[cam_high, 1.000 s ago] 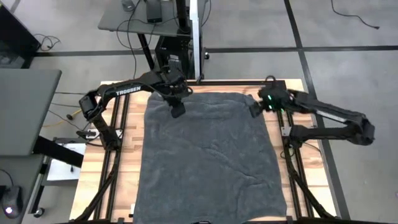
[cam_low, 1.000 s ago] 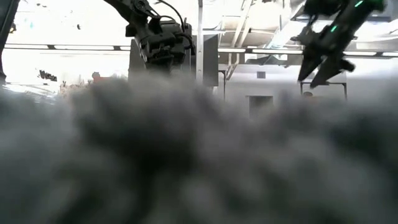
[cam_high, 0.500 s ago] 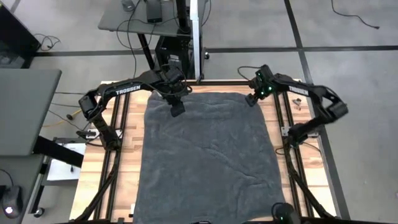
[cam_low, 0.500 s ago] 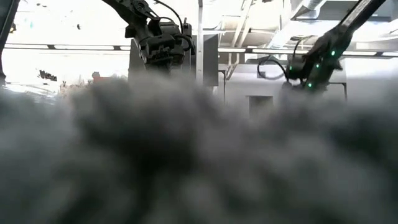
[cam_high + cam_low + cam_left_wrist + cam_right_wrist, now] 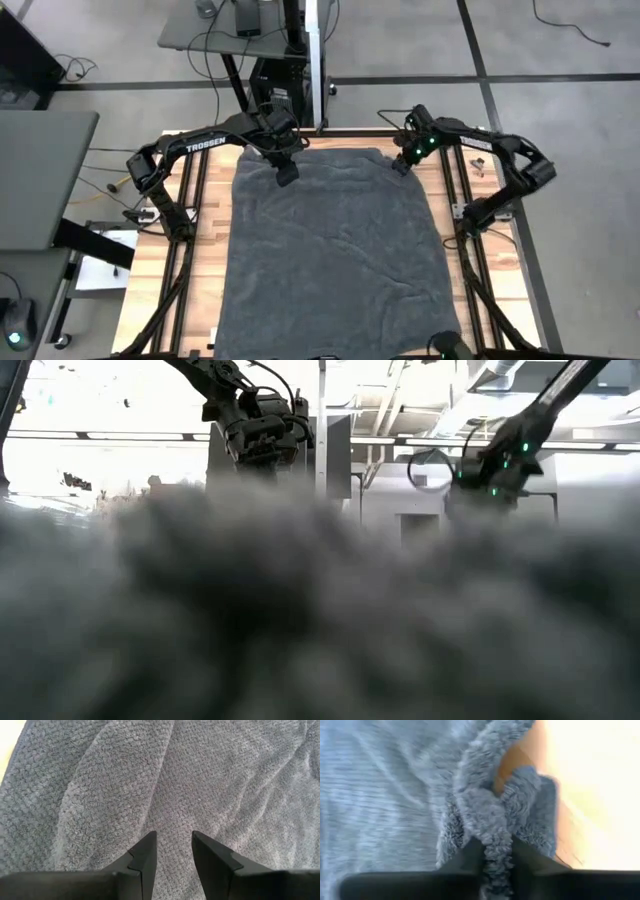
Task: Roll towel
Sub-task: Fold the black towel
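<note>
My right gripper (image 5: 497, 851) pinches the towel (image 5: 335, 260) corner; left gripper (image 5: 172, 845) part open, well above cloth. I'd match both grips first.

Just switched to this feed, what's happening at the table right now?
A dark grey towel lies spread flat over the wooden table, not rolled yet. The right gripper is at the towel's far right corner, and its wrist view shows a fold of the edge pinched between its fingers. The left gripper is over the far edge nearer the left corner, with its fingers part open well above the cloth and nothing in them.
</note>
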### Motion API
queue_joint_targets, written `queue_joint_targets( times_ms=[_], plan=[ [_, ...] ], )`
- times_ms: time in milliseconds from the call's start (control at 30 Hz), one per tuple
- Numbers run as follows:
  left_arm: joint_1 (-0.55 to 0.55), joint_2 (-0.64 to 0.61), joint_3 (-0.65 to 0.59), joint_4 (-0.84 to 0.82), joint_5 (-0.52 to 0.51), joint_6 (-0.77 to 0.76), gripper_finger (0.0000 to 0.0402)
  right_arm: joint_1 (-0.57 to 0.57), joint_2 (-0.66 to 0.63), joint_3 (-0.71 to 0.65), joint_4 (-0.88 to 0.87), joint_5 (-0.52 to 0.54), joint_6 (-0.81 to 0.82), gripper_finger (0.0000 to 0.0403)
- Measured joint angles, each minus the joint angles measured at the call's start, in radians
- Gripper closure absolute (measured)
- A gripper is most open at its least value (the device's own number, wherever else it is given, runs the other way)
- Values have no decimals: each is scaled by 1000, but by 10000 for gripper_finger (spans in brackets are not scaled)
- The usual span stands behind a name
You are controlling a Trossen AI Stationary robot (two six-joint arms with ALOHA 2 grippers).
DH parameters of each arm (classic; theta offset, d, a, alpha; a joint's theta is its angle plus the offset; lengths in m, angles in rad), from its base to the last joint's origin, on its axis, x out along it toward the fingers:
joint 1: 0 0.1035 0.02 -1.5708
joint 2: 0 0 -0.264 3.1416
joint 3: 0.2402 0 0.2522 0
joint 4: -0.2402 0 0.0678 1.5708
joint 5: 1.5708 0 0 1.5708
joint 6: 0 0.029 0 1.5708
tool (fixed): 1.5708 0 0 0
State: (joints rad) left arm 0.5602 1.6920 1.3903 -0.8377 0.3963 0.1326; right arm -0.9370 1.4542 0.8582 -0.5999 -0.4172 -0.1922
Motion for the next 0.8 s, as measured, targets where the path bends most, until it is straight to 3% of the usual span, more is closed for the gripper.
queue_joint_targets(
  times_ms=[233,467,600,800],
  plan=[
    [1,0,0,12,-27,44,295,347,-148,4,-6,193,156,398],
    [0,0,0,36,-27,69,295,718,-84,4,46,232,416,381],
    [1,0,0,36,-27,92,295,792,-33,14,13,235,524,360],
    [1,0,0,36,-27,95,295,759,-41,105,-61,238,553,292]
  ],
)
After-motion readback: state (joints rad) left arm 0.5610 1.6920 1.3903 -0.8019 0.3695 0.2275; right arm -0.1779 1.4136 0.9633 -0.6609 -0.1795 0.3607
